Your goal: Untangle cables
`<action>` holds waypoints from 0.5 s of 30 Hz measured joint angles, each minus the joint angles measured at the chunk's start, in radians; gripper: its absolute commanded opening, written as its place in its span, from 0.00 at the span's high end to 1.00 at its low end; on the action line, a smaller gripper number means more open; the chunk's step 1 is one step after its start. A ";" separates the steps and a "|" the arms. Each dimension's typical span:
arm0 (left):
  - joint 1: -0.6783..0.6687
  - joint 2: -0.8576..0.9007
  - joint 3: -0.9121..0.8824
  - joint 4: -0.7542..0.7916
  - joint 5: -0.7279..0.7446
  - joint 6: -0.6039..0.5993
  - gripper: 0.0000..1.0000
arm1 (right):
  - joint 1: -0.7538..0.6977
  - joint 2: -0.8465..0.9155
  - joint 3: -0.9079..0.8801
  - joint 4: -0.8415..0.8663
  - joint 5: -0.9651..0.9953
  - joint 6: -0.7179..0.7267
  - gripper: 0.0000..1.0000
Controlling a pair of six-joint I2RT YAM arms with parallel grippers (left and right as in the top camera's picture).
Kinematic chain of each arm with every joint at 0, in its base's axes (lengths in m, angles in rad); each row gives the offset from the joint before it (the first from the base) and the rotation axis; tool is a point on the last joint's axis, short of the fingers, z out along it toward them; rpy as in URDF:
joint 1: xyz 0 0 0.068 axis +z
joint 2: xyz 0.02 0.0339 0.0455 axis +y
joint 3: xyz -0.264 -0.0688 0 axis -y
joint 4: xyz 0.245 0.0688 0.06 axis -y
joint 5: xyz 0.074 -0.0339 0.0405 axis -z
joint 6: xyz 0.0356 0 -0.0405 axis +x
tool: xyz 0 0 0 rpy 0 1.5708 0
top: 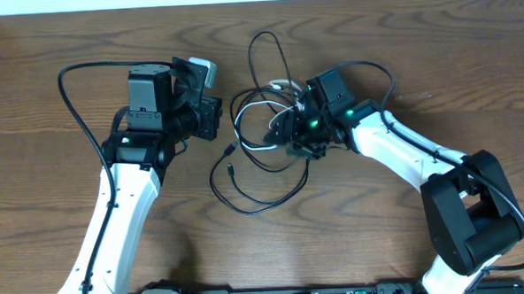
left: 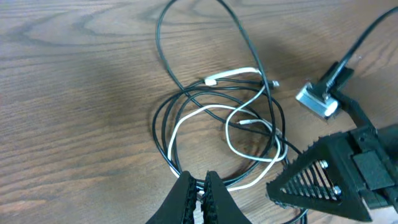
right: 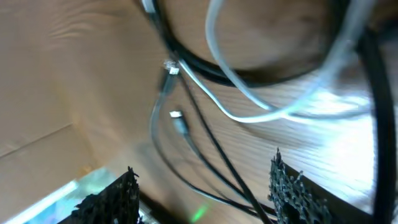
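Scene: A brown wood-grain worktop (top: 62, 40) is seen from above, with two robot arms reaching in from the near edge toward a knot of thin cords at its centre.

Black cords (top: 254, 178): Several thin black cords are coiled in overlapping loops. One tall loop is stretched toward the far edge and a wider loop is spread toward the near edge. Two small plug ends (top: 231, 159) are laid just left of the coil.

White cord (left: 205, 112): A shorter white cord is threaded through the black loops and crosses over itself inside the coil. Its white plug (left: 211, 79) is laid at the far side of the tangle.

Left gripper (left: 199, 180): The fingers are pressed together well above the worktop, just left of the coil. No cord is pinched between them.

Right gripper (right: 202, 186): The fingers are held well apart, low over the right side of the tangle. Black cords are seen running through the gap between them, and nothing is clamped. The right wrist view is blurred.

Arms: The white-sleeved left arm is angled in from the lower left and the right arm from the lower right, so the tangle is flanked by both grippers.
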 measured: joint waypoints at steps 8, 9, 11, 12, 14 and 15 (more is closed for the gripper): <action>0.000 0.000 0.000 0.001 0.000 0.000 0.72 | 0.018 0.000 0.000 -0.020 0.169 0.000 0.22; 0.000 0.000 0.000 0.001 -0.001 -0.004 0.69 | 0.030 0.000 0.000 -0.021 0.210 0.007 0.23; 0.000 0.000 0.000 0.000 -0.002 -0.003 0.57 | 0.050 0.000 0.000 -0.019 0.257 0.019 0.22; 0.000 0.000 0.000 0.001 -0.003 -0.006 0.43 | 0.060 0.000 0.000 -0.017 0.277 0.022 0.22; 0.000 0.000 0.000 0.001 -0.004 -0.005 0.22 | 0.082 0.000 0.000 -0.014 0.324 0.034 0.23; 0.000 0.000 0.000 0.001 -0.004 -0.008 0.19 | 0.093 0.000 0.000 -0.014 0.347 0.042 0.23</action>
